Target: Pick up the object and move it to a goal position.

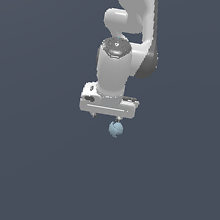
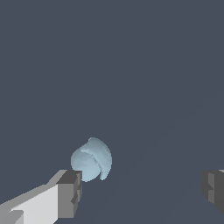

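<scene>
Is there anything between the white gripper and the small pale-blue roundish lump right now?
Nothing visible. The white gripper is open, and the small pale-blue roundish lump sits right beside one grey fingertip, with only bare dark surface around them. Whether that finger touches the lump cannot be told.

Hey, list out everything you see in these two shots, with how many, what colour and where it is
object: one, pale blue, roundish lump just below the gripper in the exterior view; in the wrist view it sits beside one fingertip, not centred in the gap.
surface: one, plain dark grey-blue, filling the background in both views.
arm: one, white with dark grey parts, coming down from the top of the exterior view.
gripper: one, white body with grey fingertips, jaws spread wide, holding nothing.
</scene>
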Controlling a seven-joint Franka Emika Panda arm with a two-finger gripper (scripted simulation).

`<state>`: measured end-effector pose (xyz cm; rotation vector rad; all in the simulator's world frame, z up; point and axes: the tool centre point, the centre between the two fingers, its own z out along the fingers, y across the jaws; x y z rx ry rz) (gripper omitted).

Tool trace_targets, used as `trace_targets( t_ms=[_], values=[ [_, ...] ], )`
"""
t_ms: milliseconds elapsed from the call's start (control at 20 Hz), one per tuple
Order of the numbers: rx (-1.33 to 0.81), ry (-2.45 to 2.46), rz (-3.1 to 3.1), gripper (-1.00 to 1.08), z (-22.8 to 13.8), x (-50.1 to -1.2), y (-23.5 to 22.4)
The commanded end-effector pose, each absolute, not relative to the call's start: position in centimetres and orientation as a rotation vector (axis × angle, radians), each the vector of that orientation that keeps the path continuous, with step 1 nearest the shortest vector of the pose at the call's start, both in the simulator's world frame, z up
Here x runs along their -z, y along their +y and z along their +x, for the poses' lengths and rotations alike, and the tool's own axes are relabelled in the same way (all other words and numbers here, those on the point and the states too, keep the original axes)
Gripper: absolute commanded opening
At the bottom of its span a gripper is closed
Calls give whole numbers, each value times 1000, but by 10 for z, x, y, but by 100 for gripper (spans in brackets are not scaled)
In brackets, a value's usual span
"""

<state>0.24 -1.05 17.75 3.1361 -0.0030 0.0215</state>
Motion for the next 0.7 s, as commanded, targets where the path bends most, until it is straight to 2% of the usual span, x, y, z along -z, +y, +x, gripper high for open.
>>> trace_targets(
  t_ms=[0, 650],
  values=[
    [-21, -3, 3136, 100, 2, -177, -11],
    [-1, 13, 3171, 100, 1, -176, 6]
  ],
)
